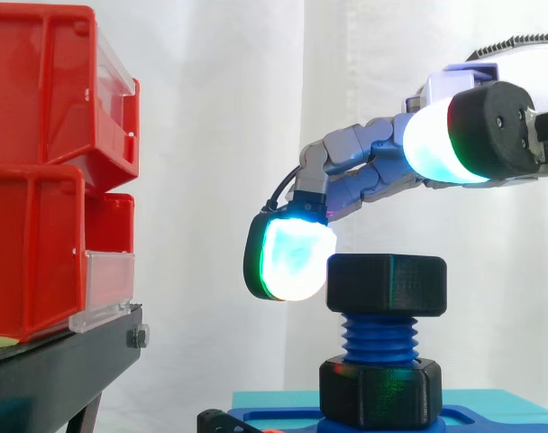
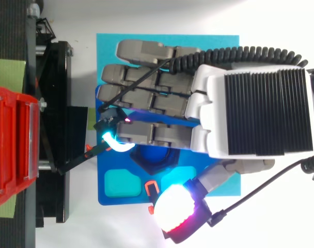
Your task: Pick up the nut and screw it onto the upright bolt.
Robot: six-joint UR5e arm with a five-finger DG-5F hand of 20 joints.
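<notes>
Beside nut (image 1: 387, 284) atop bolt (image 1: 379, 338), robot hand (image 1: 364, 167) open, fingers (image 2: 146, 93) partly masking bolt from above.

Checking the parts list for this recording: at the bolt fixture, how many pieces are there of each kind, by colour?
Black nuts: 2, the upper nut and the lower nut
Blue bolt: 1
Blue base plate: 1
Total: 4
</notes>
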